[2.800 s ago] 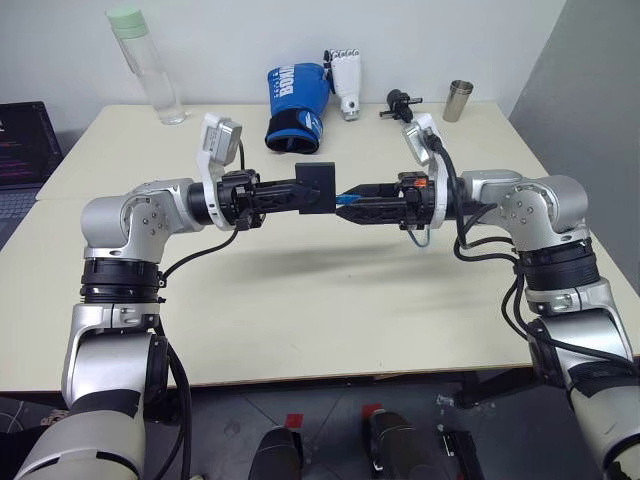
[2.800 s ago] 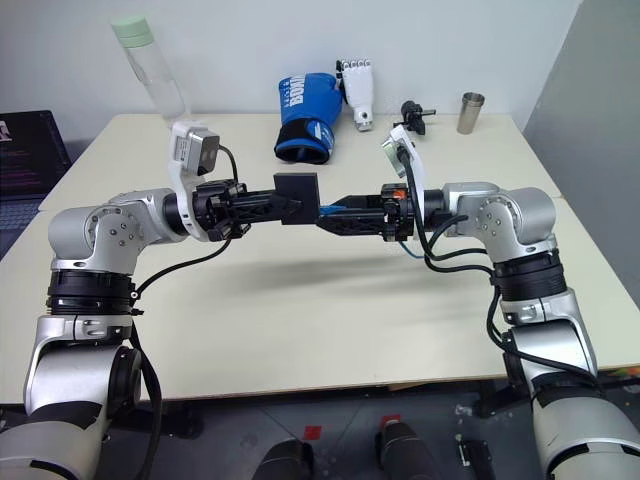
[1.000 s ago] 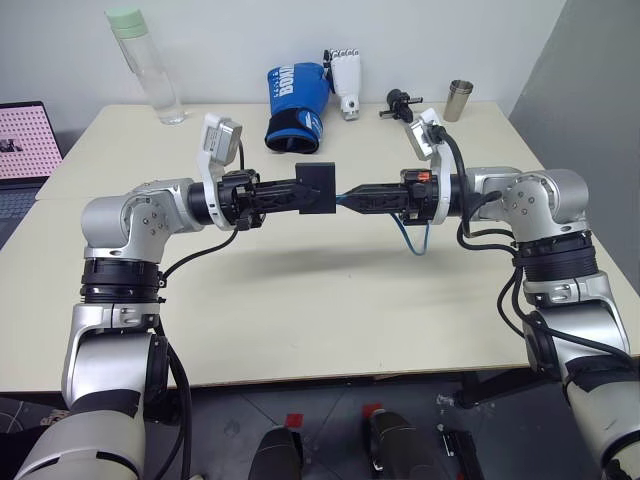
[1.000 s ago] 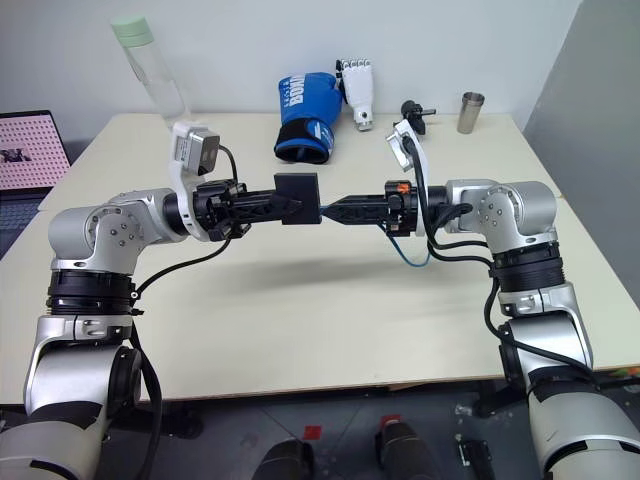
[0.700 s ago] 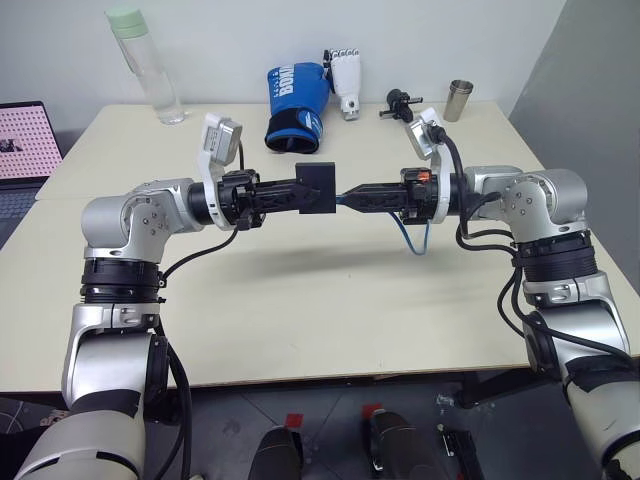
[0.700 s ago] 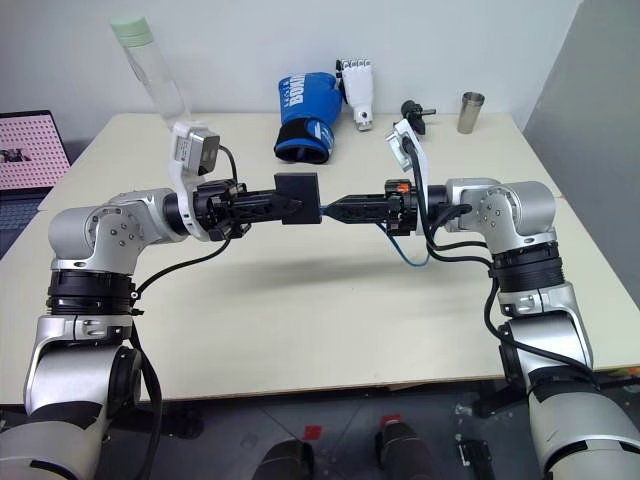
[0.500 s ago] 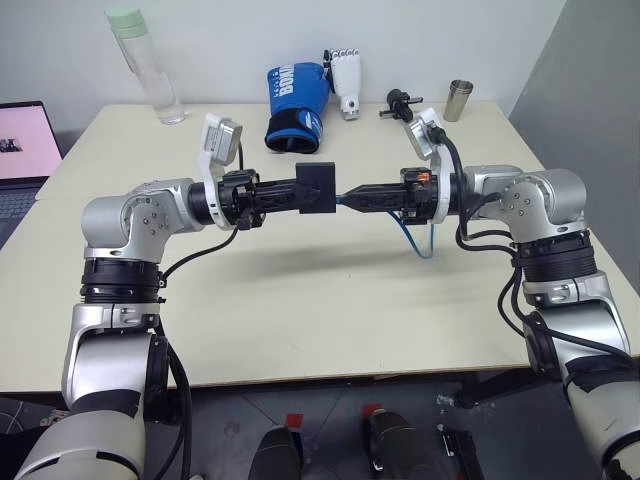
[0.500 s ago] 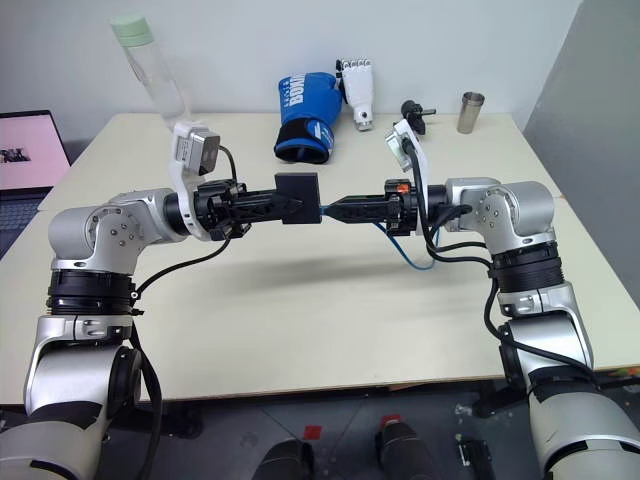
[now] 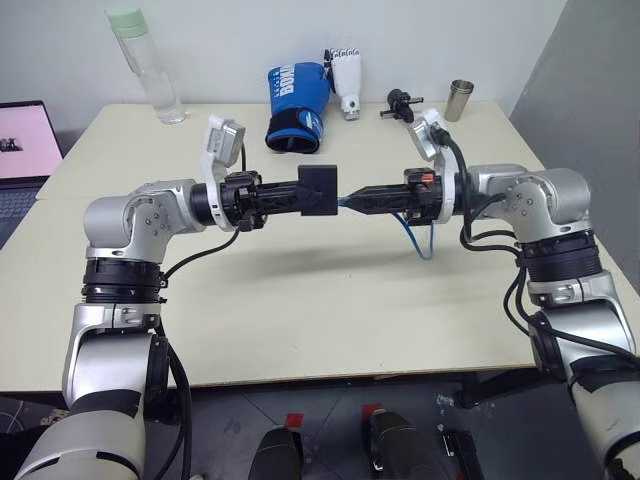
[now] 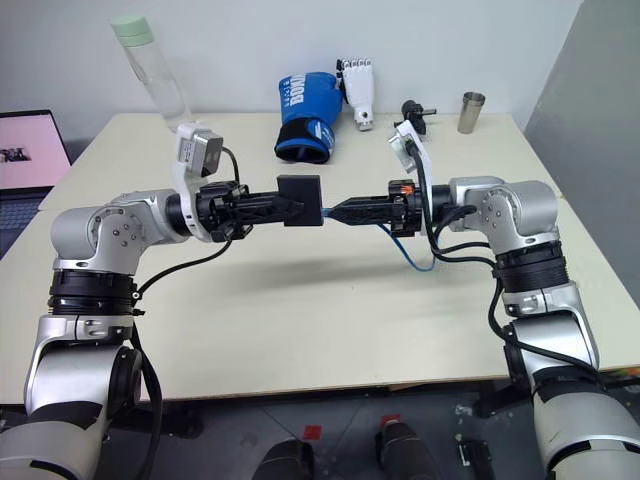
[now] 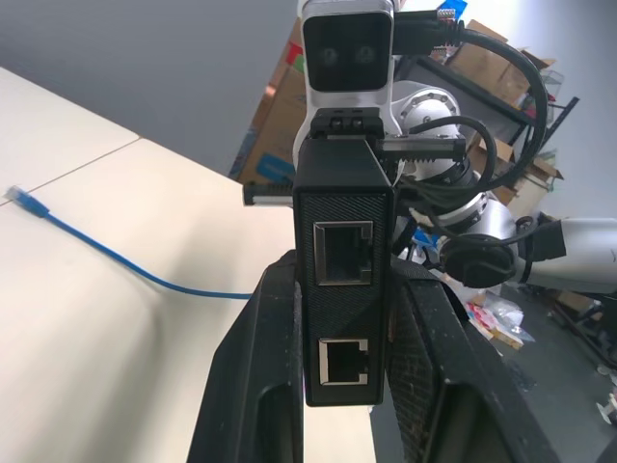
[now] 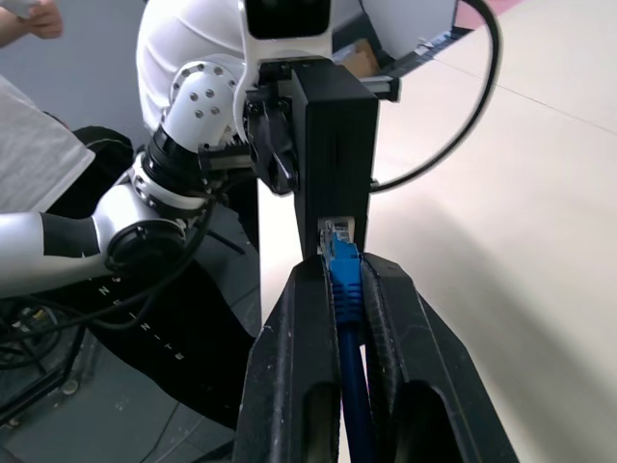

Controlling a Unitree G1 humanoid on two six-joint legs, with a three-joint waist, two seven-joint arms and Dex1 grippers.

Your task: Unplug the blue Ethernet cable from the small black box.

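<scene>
Head view: above the beige surface [image 9: 300,300], the left hand [image 9: 300,197] is clamped on the small black box [image 9: 322,189]; the right hand [image 9: 352,199] pinches the blue Ethernet cable [image 9: 418,238], which loops below.

Left wrist view: the box's two sockets look empty.

Right wrist view: the cable plug [image 12: 339,241] seems just clear of the socket, though the gap is hard to judge
</scene>
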